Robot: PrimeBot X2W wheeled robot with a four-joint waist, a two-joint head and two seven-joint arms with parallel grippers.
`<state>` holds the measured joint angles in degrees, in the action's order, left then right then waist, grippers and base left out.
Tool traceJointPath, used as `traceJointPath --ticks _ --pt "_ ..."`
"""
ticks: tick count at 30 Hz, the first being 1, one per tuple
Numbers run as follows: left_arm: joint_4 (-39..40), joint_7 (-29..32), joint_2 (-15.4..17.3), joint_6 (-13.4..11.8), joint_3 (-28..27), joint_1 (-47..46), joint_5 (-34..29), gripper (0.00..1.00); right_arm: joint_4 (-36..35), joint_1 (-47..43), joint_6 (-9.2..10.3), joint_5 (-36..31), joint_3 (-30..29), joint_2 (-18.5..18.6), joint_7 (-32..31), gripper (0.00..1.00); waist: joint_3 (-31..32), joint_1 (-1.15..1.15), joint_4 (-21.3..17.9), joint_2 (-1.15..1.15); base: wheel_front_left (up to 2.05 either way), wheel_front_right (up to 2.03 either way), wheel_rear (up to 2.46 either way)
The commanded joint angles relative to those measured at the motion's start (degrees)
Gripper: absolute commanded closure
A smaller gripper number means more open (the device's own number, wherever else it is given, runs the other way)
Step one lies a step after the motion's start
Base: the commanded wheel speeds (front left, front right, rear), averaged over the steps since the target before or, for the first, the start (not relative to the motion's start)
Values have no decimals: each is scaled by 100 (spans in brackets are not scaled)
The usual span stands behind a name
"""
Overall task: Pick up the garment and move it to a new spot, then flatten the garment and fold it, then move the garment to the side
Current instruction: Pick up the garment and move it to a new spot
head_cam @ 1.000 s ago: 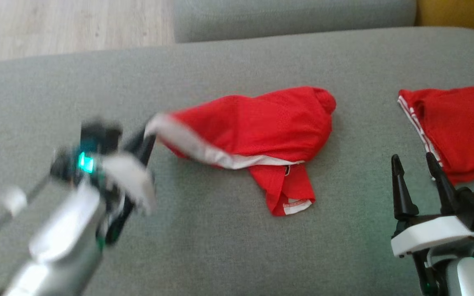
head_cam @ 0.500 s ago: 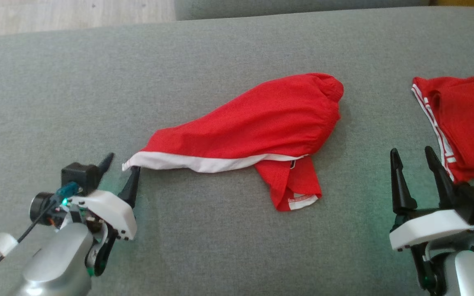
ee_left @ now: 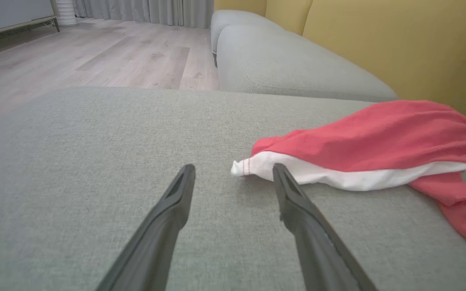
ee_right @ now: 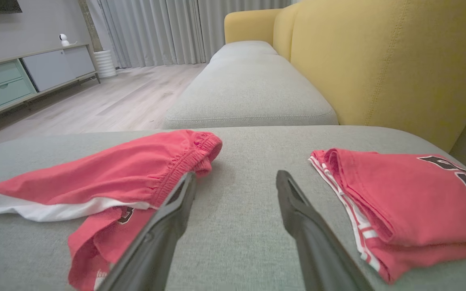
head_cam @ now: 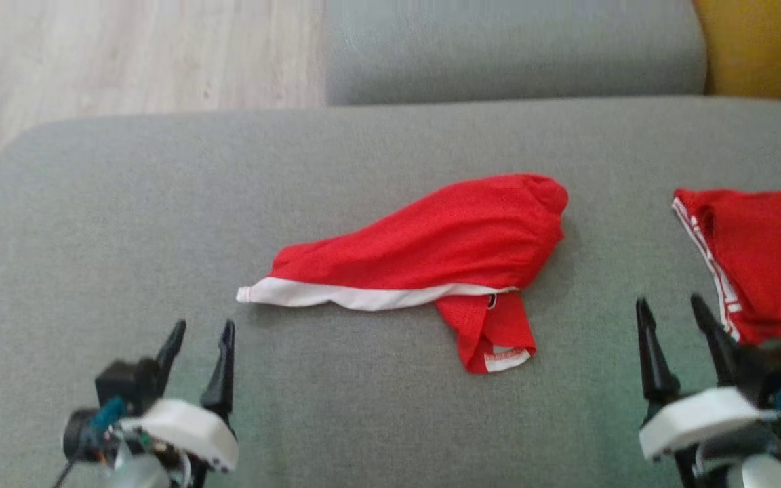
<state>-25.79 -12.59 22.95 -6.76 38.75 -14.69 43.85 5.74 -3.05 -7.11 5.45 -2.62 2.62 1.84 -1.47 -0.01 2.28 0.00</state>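
Head view: red shorts (head_cam: 431,244) lie crumpled mid-cushion on the grey couch (head_cam: 160,203), clear of both grippers. Left gripper (head_cam: 203,327) and right gripper (head_cam: 668,301) stand spread and empty. Judged light, limp, sagging when lifted; best pinched at the white hem (head_cam: 336,295) corner and the elastic waistband (ee_right: 188,161).

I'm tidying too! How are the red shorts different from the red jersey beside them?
The shorts lie rumpled; the jersey is folded. The shorts have a broad white band; the jersey has thin white stripes and black lettering. Both are red, on the grey sofa.
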Motion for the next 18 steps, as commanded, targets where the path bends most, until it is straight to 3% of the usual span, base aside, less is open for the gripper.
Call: traceJointPath --ticks 1,10,18 --pt "243 -90 123 -69 -289 -151 29 0 -179 35 -37 -42 108 26 42 0 224 1 98 0 0 0 0" --pt "1120 -223 -213 -711 -623 902 103 0 -187 -382 -37 36 144 26 56 0 560 1 193 0 0 0 0" --pt "1590 -239 -349 -864 -736 1382 -154 0 -107 -466 -37 172 337 26 99 0 627 1 182 0 0 0 0"
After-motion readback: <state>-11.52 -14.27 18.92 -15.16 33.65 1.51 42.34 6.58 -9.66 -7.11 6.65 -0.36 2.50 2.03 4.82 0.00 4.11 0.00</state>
